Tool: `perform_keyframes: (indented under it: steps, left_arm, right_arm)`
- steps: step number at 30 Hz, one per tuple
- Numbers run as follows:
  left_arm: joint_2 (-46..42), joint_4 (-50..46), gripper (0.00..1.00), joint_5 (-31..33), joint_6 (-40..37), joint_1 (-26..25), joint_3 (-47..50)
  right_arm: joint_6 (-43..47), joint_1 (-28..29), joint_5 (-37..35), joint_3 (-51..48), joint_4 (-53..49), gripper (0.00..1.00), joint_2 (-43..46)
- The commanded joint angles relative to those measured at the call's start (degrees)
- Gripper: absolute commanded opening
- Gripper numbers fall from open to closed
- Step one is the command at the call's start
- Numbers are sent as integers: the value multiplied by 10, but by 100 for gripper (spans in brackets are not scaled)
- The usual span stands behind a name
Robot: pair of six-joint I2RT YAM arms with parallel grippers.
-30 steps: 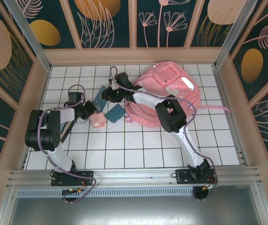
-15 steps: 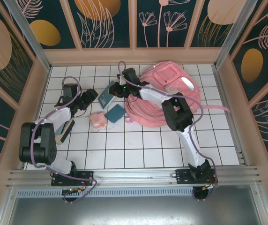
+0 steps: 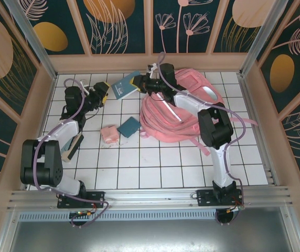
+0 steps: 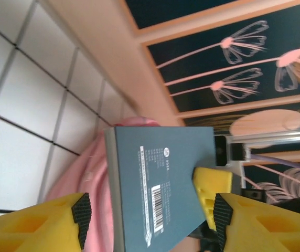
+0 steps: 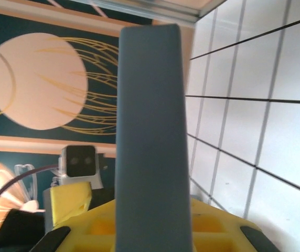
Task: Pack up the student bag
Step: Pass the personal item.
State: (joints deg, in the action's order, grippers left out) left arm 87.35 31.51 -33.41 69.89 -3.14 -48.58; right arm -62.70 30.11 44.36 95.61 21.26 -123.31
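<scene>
The large pink fabric backpack point(image 3: 165, 118) lies on the white tiled table point(image 3: 165, 168); just left of it, the right gripper point(image 3: 138, 82) clamps 1 flat teal book point(image 3: 124, 86); further left, the left gripper point(image 3: 100, 92) gapes, empty.

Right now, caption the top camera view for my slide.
Right gripper holds a teal book beside the pink student bag while the open left gripper hovers nearby.

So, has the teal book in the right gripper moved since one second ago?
Yes. The teal book went away from the small pink case, toward the back wall.
</scene>
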Motion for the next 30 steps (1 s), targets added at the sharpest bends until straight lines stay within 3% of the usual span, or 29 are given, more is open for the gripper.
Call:
perform_keyframes:
  steps: [1,5,14,21,27,30]
  left_arm:
    - [19,123,63,-47,70,-3,11]
    - [26,121,60,-55,69,-3,8]
    - [31,132,54,-93,79,-3,22]
    - [2,46,60,-51,28,-2,25]
    - [7,51,59,-64,30,-3,19]
    - [6,68,51,-68,42,-3,25]
  right_arm:
    - [-66,5,41,-17,116,0,36]
    - [-106,7,47,-34,175,0,37]
    - [-116,21,44,-20,186,0,30]
    - [-95,25,30,-8,159,0,35]
    - [-95,33,33,-9,166,0,36]
    - [-95,36,32,-11,166,0,35]
